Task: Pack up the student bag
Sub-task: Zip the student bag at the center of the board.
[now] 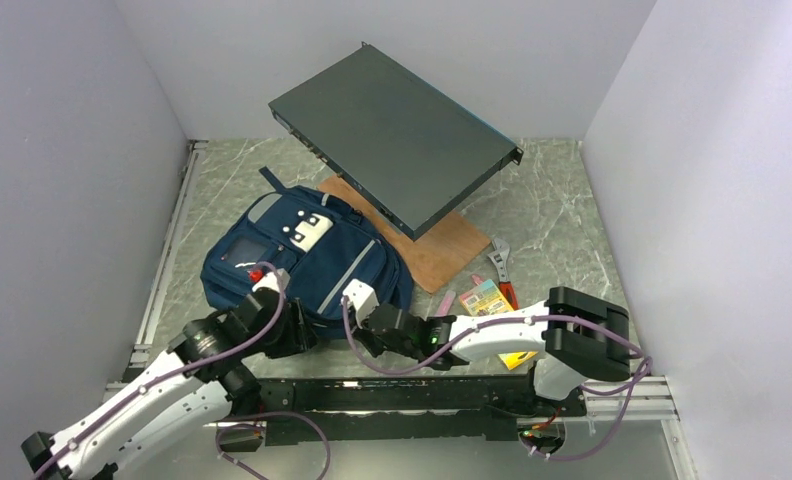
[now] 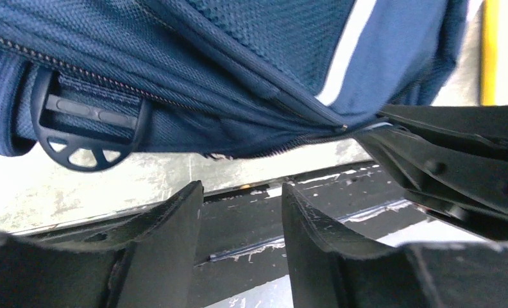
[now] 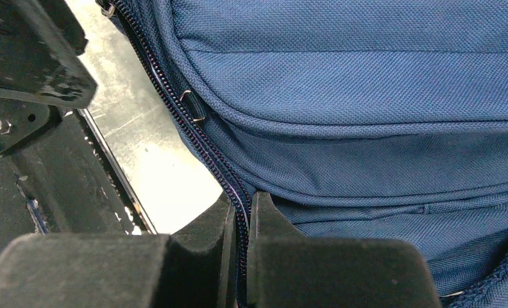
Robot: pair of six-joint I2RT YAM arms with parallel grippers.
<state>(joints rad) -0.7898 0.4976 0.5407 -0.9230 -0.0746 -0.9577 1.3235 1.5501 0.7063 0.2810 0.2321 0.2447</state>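
Observation:
The student bag [image 1: 307, 255], a navy backpack with grey stripes, lies flat on the table left of centre. My right gripper [image 1: 362, 338] is at its near edge, shut on the bag's zipper edge [image 3: 242, 212], which runs between the pads. The bag's fabric [image 3: 367, 96] fills the right wrist view. My left gripper [image 1: 294, 338] is open and empty beside it, just below the bag's near edge. In the left wrist view the bag [image 2: 238, 64] hangs over the open fingers [image 2: 174, 218], with a black round buckle [image 2: 88, 128] at the left.
A large dark grey flat case [image 1: 397, 135] leans tilted at the back over a wooden board [image 1: 442, 245]. A wrench [image 1: 500, 262], a pink eraser [image 1: 445, 302] and colourful small packs [image 1: 487, 297] lie right of the bag. A black rail [image 1: 412, 395] runs along the near edge.

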